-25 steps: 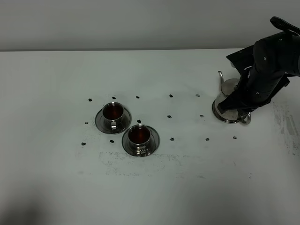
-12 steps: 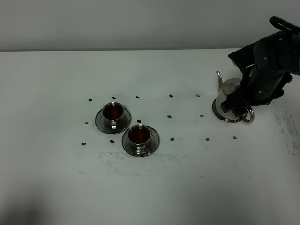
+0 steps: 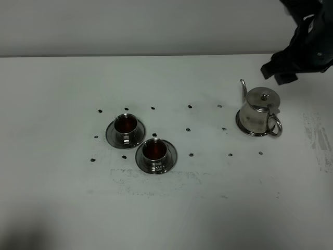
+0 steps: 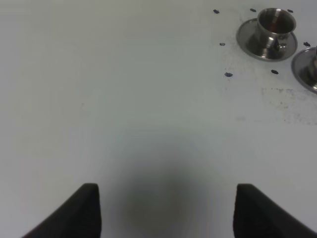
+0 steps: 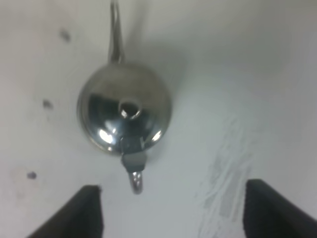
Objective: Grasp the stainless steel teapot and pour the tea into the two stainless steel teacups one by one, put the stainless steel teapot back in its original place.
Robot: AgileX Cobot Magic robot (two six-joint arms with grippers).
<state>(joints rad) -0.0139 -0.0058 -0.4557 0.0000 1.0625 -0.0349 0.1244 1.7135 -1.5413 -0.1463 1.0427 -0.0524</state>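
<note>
The stainless steel teapot [image 3: 258, 111] stands upright on its flared base at the right of the table, spout pointing to the back. Nothing touches it. My right arm [image 3: 304, 49] hangs above and behind it. In the right wrist view the teapot [image 5: 125, 111] lies straight below, and the right gripper [image 5: 173, 213] is open and empty. Both stainless steel teacups [image 3: 126, 125] [image 3: 155, 150] sit on their saucers left of centre, dark tea in each. My left gripper [image 4: 166, 213] hovers open over bare table, with both teacups [image 4: 276, 25] far off.
Small dark specks [image 3: 189, 128] dot the white table [image 3: 208, 208] around the cups and the teapot. Faint scuff marks [image 3: 317, 135] run near the right edge. A grey wall [image 3: 156, 26] closes the back of the table.
The right gripper has opened, let go of the teapot's handle and risen up and back. The teapot stays on the table. The cups have not moved.
</note>
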